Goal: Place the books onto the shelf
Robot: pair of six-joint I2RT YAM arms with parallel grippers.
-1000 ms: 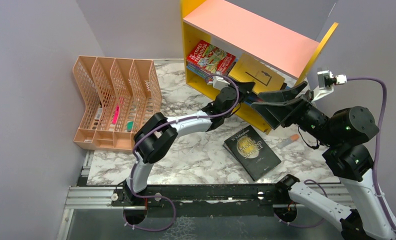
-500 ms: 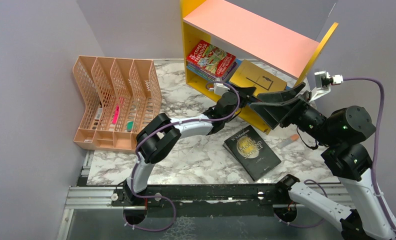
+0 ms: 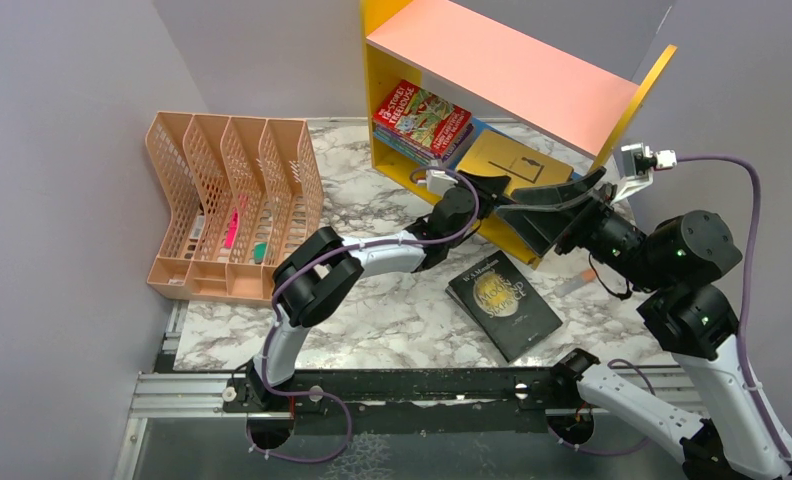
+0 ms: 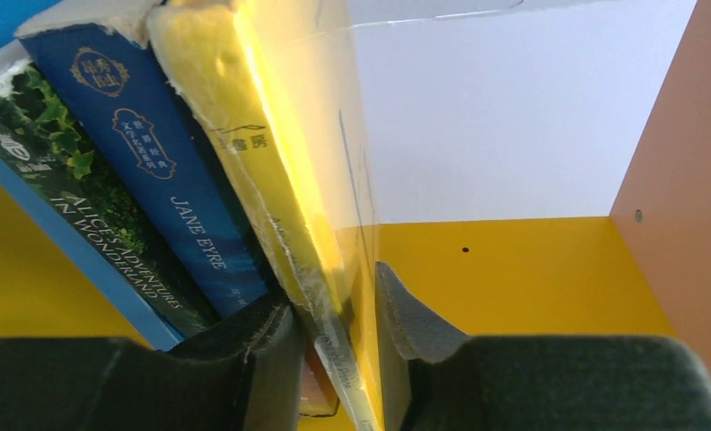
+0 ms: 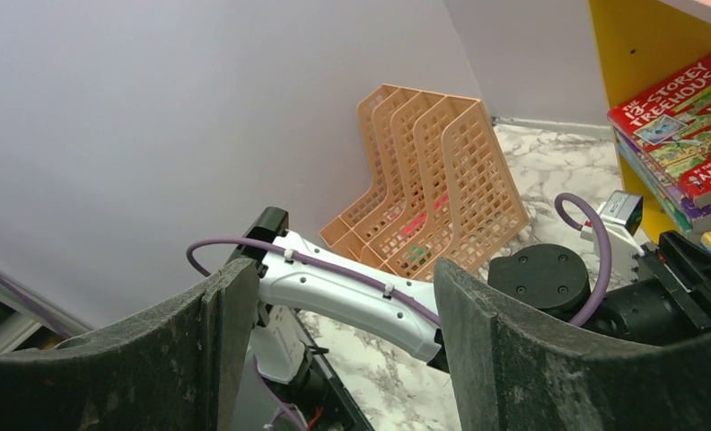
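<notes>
Far left, the peach file rack [image 3: 234, 205] stood against the wall and looked to have no part in the job. Next along, on the lower board of the shelf [image 3: 502, 65], the Treehouse books [image 3: 422, 115] lay in a flat stack with a red cover uppermost.

The left arm reached in beside them. The left gripper [image 4: 334, 301] had a finger on each side of the mustard yellow book [image 4: 262, 162], close to its near edge. Seen from the wrist, that book lay flat on top of Jane Eyre [image 4: 168, 171], which lay in turn on the Alice in Wonderland book [image 4: 74, 197]. I took it the hold was at the edge so the book could be laid on the books below and left there. Whether the pads were pinching it or sat loose I could not tell; they lay very close either way.

On the marble table [image 3: 372, 300], in front of the shelf, the black book [image 3: 502, 305] lay flat, cover up, not yet shelved. To the right, the right gripper [image 3: 557, 212] hung spread wide with nothing in it, near the shelf's front corner. It was probably kept there to leave the left arm room.
</notes>
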